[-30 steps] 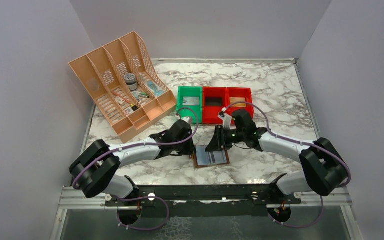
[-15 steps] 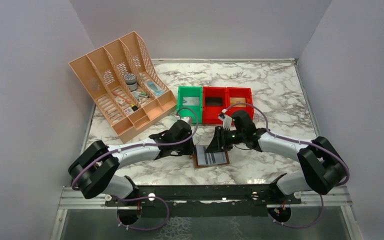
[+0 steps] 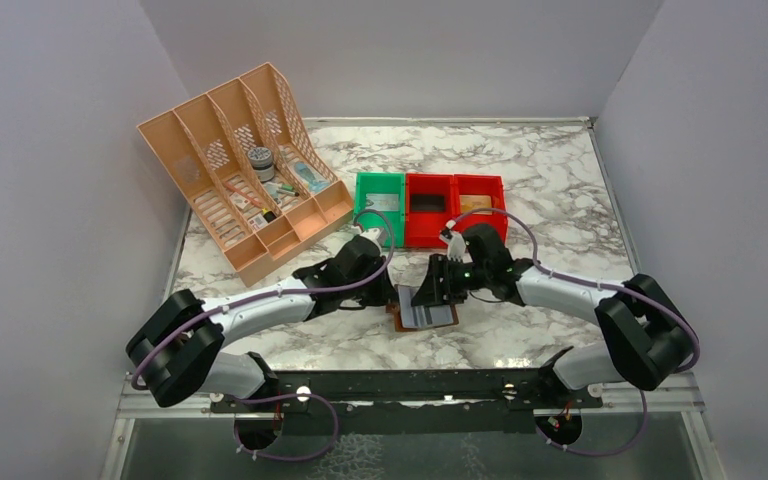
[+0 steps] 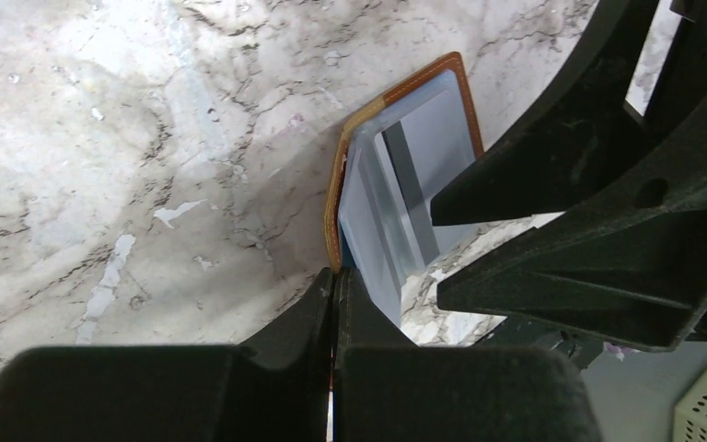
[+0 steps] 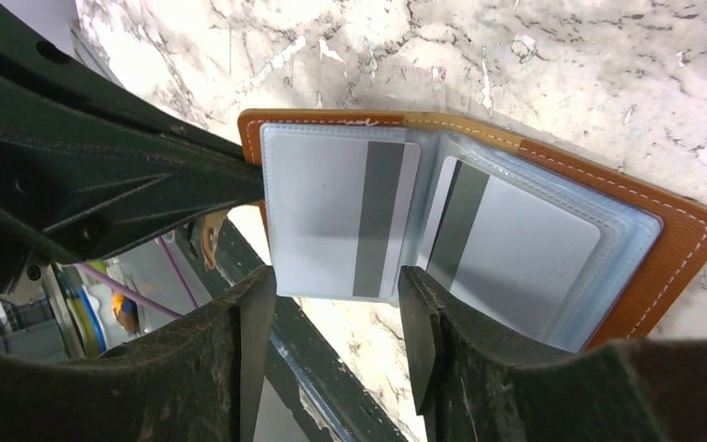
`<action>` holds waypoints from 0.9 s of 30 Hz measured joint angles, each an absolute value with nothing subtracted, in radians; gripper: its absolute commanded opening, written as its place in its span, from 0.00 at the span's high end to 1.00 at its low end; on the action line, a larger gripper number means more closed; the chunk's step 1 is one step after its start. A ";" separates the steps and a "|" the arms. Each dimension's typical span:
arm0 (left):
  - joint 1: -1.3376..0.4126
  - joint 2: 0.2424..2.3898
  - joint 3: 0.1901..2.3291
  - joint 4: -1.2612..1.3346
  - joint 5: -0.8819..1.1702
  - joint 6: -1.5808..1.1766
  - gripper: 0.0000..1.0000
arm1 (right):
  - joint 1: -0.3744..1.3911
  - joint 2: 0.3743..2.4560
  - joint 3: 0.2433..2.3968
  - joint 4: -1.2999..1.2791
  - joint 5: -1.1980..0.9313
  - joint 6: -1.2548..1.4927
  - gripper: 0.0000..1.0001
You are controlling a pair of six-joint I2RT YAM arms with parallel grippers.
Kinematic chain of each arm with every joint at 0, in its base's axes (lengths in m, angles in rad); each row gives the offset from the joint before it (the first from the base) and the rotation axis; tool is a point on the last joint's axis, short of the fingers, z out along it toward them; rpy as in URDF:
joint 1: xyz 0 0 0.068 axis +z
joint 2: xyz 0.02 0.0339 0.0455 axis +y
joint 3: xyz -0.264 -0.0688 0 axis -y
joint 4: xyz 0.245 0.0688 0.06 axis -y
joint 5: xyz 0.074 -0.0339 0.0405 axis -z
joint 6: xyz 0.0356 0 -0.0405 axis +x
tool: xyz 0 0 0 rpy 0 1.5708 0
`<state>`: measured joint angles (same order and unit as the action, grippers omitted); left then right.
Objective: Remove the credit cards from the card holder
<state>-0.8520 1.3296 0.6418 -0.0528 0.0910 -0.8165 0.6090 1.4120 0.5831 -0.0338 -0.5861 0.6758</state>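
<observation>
The card holder (image 3: 426, 315), a brown leather bifold, lies open on the marble between both arms. Its pale grey-blue sleeves show two credit cards with dark bands (image 5: 331, 212) (image 5: 525, 249). My left gripper (image 3: 393, 296) is shut on the holder's left leather edge (image 4: 335, 198), with its jaws (image 4: 334, 276) pressed together on the cover. My right gripper (image 3: 432, 290) is open. Its fingertips (image 5: 336, 295) straddle the lower edge of the left card sleeve without pinching it. The holder's brown cover (image 5: 663, 249) shows along the right in the right wrist view.
A peach file organiser (image 3: 240, 180) with small items stands at the back left. A green bin (image 3: 378, 205) and two red bins (image 3: 430, 208) (image 3: 480, 200) sit just behind the grippers. A black rail (image 3: 410, 390) runs along the near edge.
My left arm has risen a little, and the card holder has stayed about where it was. My right gripper has opened wider over the holder.
</observation>
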 measured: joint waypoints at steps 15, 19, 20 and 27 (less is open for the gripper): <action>-0.865 1.322 0.661 -0.053 0.105 -0.817 1.00 | 0.657 1.428 0.675 -0.088 -0.548 0.619 0.40; -0.867 1.322 0.661 -0.053 0.105 -0.817 1.00 | 0.681 1.469 0.704 -0.104 -0.510 0.610 0.40; -0.866 1.322 0.661 -0.053 0.105 -0.818 1.00 | 0.685 1.478 0.706 -0.107 -0.501 0.607 0.40; -0.866 1.322 0.661 -0.059 0.104 -0.817 1.00 | 0.707 1.522 0.717 -0.136 -0.452 0.591 0.42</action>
